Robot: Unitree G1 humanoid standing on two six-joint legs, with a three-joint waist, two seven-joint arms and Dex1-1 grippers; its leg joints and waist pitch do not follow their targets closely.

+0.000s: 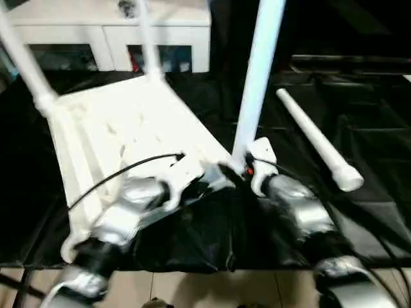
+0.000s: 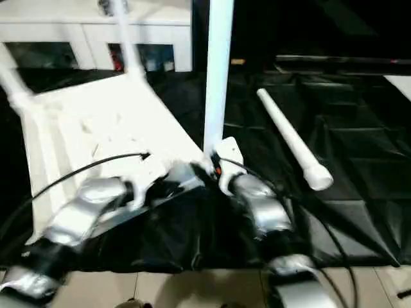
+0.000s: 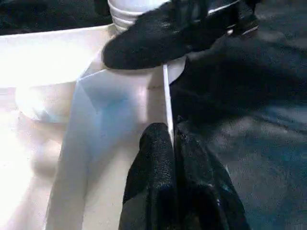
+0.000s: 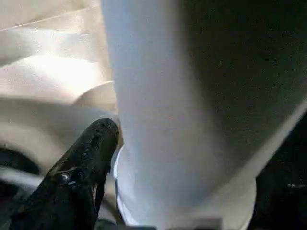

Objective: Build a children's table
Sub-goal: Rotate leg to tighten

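Head pair high, facing down; wrist cameras close, sharing the table corner [image 3: 158, 91]

Both forearms are shiny silver cylinders with black joint bands. White brackets sit at each wrist, and a thin black cable arcs over the left arm. The left end effector [image 3: 175, 191] and right end effector [image 1: 239, 171] have matte black fingers; a small red spot marks the right wrist.

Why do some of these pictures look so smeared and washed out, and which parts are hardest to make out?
Left eye view: motion blur smears the upside-down white plastic table top and silver forearms. Left wrist view: glare bleaches the ribbed underside; the left hand is soft. Right wrist view: the round white leg looms close, out of focus, shaded on one side.
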